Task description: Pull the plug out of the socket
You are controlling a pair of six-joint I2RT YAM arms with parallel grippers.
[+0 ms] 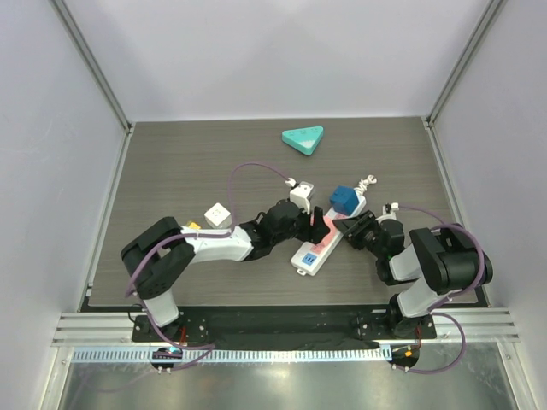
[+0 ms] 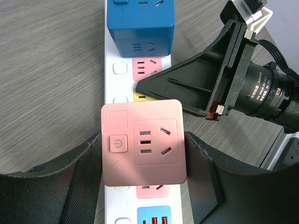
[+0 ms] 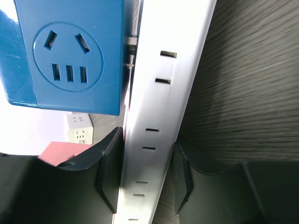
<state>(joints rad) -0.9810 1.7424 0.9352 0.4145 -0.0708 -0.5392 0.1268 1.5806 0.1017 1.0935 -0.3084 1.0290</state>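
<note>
Plug in question: the pink square cube adapter (image 2: 142, 142), glossy and smooth-sided, is unplugged and held just above the long white power strip (image 2: 119, 84). That strip lies diagonally on the dark wood-grain table (image 1: 171, 162), with a blue cube plug (image 2: 140, 23) nearby on it. Our left gripper (image 2: 144, 161) pinches the adapter's side faces and our right gripper (image 3: 145, 175) clamps the strip's edges. A crooked pull could have bound the pins. If either hold slips, the strip could lift too.

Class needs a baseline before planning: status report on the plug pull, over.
Left gripper shut on pink plug. Right gripper shut on power strip, pinning it. Blue plug next along strip, not touching pink plug.
</note>
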